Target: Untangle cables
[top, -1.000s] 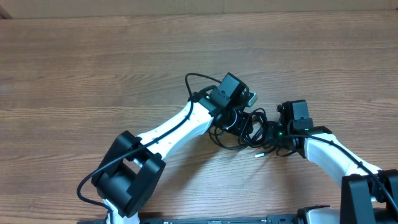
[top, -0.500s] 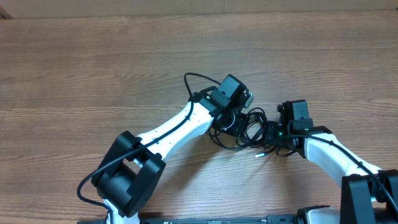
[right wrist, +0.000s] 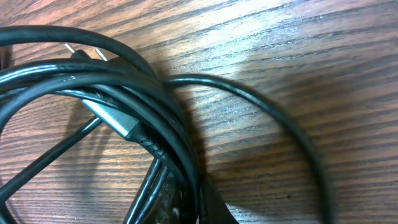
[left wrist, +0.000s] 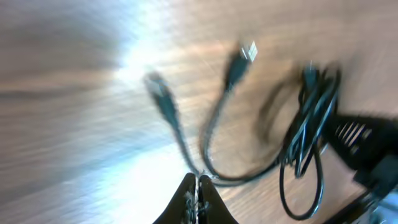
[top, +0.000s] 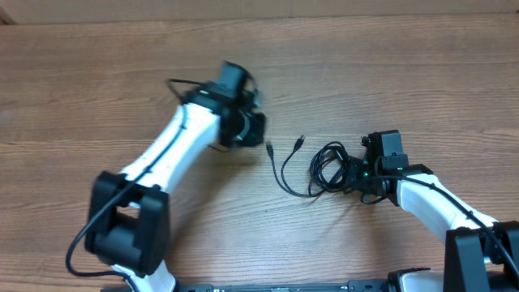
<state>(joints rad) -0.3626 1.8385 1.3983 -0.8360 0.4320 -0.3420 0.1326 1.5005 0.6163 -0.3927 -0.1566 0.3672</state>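
The cables (top: 327, 166) are thin black wires bunched in a loose coil right of the table's centre. A loose strand (top: 284, 180) trails left out of the coil, ending in two small plugs (top: 269, 148) (top: 300, 140). My right gripper (top: 354, 176) is shut on the coil's right edge; in the right wrist view the cables (right wrist: 137, 93) run down between its fingers (right wrist: 194, 199). My left gripper (top: 258, 134) hovers up and left of the strand, blurred. In the left wrist view it (left wrist: 199, 182) is shut with nothing between its tips, and the strand (left wrist: 174, 130) passes on the table behind them.
The brown wooden table (top: 97, 97) ends at a back edge near the top of the overhead view. A thicker black cord (top: 182, 83) loops off the left arm. The right arm's white link (top: 430, 203) lies at the lower right.
My left gripper closed at the tangle, then swung up and left. A strand with two plug ends now lies drawn out to the left of the coil. The right arm stayed put.
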